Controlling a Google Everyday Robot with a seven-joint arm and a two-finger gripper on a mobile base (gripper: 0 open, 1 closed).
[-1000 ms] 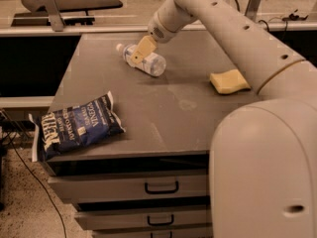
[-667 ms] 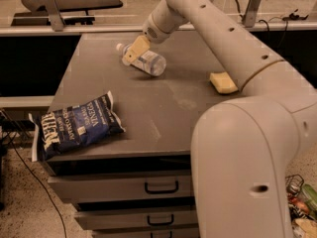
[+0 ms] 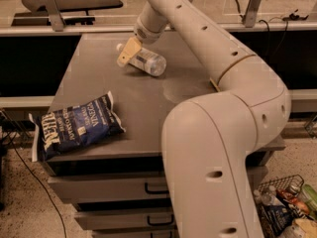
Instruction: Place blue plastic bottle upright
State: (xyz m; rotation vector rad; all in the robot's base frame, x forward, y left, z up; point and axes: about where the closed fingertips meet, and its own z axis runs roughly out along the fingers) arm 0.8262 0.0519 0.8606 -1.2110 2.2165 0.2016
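The blue plastic bottle [image 3: 147, 62] lies on its side on the grey table top [image 3: 143, 100], at the far middle, with its white cap pointing left and away. My gripper [image 3: 128, 52], tan-tipped, is down at the bottle's cap end, touching or just over the neck. The bottle's body sticks out to the right of the gripper. The arm reaches in from the lower right and arches over the table.
A dark blue crisp bag [image 3: 77, 128] lies at the table's front left corner. A sliver of yellow sponge [image 3: 213, 85] shows behind the arm at right. Drawers [image 3: 114, 187] sit under the table. A wire basket [image 3: 290, 209] of items stands on the floor at right.
The gripper has shifted left along the bottle toward its cap end. The arm has swung across the view and now covers most of the sponge. The bottle has stayed on its side.
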